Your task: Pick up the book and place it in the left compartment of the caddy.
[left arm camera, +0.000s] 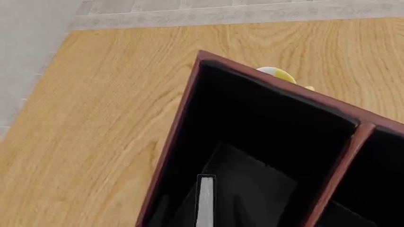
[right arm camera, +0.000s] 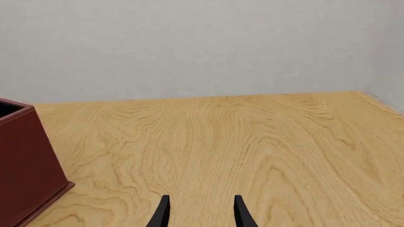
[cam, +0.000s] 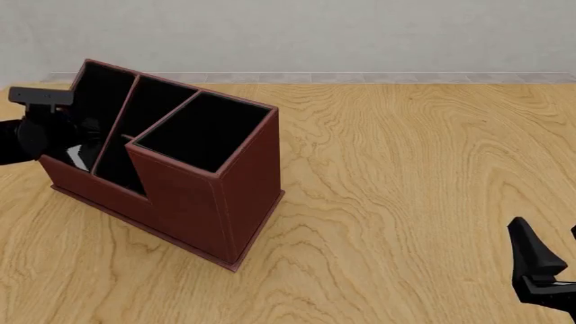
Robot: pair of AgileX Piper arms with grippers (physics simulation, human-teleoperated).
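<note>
While the book [left arm camera: 206, 201] is sitting inside the caddy's [cam: 193, 196] nine-o'clock compartment, left hand [cam: 67, 145] grip is unreadable; right hand [right arm camera: 200, 213] is idling spread; release likely remaining.

Simulated tabletop scene: bare wood-grain table [cam: 405, 169], plain grey wall [cam: 315, 34], flat rendered surfaces.

The caddy [cam: 193, 196] stands on the table [cam: 405, 169] towards its left edge; the book [left arm camera: 206, 201] sits upright inside the caddy's left compartment, left gripper [cam: 77, 145] above it
</note>
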